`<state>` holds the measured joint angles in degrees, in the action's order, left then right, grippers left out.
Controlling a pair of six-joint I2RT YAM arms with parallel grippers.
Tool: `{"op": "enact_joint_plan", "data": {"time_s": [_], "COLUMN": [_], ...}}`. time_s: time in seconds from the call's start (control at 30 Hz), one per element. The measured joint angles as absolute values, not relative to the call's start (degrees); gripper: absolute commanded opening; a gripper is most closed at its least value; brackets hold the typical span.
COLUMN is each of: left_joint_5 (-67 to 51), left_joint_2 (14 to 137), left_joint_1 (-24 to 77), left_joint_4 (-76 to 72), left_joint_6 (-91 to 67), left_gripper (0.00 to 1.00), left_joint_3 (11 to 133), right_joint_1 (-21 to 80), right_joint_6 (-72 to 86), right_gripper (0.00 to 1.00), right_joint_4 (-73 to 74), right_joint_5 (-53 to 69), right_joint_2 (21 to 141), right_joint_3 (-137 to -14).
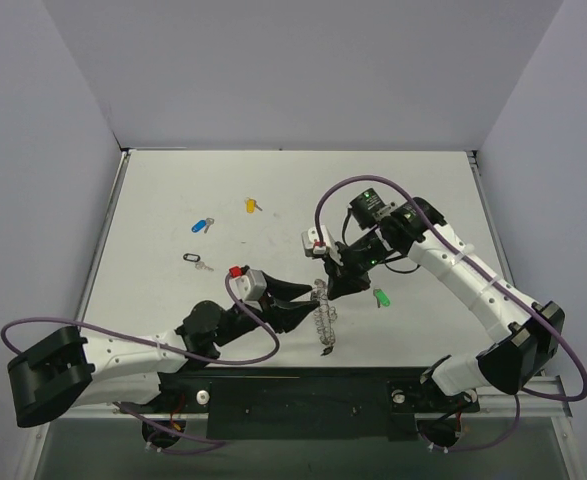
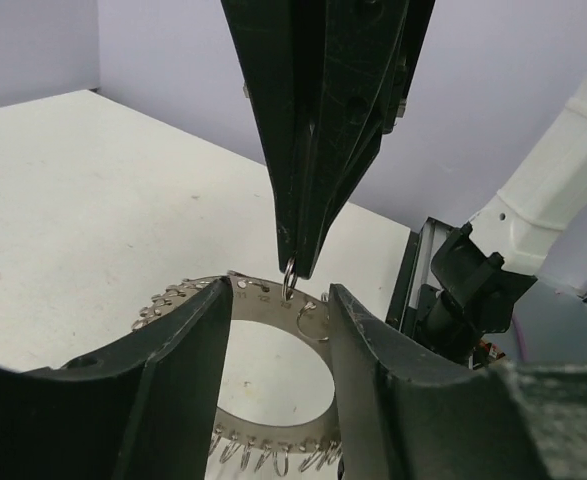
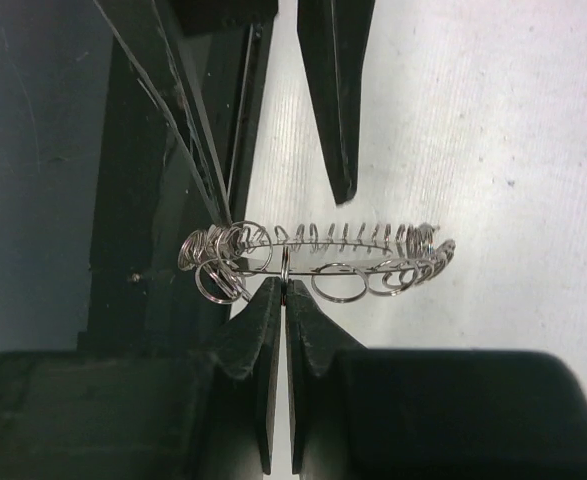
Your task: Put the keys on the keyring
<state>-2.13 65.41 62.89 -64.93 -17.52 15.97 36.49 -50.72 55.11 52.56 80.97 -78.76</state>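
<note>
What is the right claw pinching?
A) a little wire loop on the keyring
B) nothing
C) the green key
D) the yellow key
A: the right claw is shut on a small wire loop at the edge of the keyring; the green key lies apart, untouched.

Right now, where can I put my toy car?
Bare: the far strip behind the yellow key, and the far right corner. Crowded: near the middle, where the left gripper and right gripper meet at the keyring, green key beside them.
</note>
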Motion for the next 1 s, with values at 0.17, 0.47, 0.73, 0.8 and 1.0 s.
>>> {"op": "enact_joint_plan", "data": {"time_s": [0.17,0.47,0.73,0.8,1.0], "left_joint_5": [-2.0,-3.1,-3.3,-3.3,-1.9], "left_joint_2": [57.1,58.4,64.9,66.0,67.3], "left_joint_1": [62.8,63.4,65.7,66.0,66.4], "left_joint_4": [-51.1,-29.5,-28.3,-28.6,-29.5], "left_joint_6": [-17.0,-11.0,-6.4,-5.8,-4.6], "left_gripper": [0.58,0.54,0.48,0.47,0.46], "left_joint_3": [18.4,30.2,32.7,32.8,33.0], "right_joint_1": [37.9,40.2,40.3,40.3,40.4], "right_joint_6": [-51.0,-49.9,-48.2,-48.1,-48.2], "right_gripper": [0.0,0.0,0.0,0.0,0.0], "right_joint_4": [59.9,65.0,66.3,66.6,67.0], "right_joint_5": [47.1,41.0,38.1,37.9,37.9], "right_joint_2": [81.0,82.9,84.6,84.6,84.6], "right_joint_3": [-82.7,-86.8,-88.2,-88.2,-88.2]}}
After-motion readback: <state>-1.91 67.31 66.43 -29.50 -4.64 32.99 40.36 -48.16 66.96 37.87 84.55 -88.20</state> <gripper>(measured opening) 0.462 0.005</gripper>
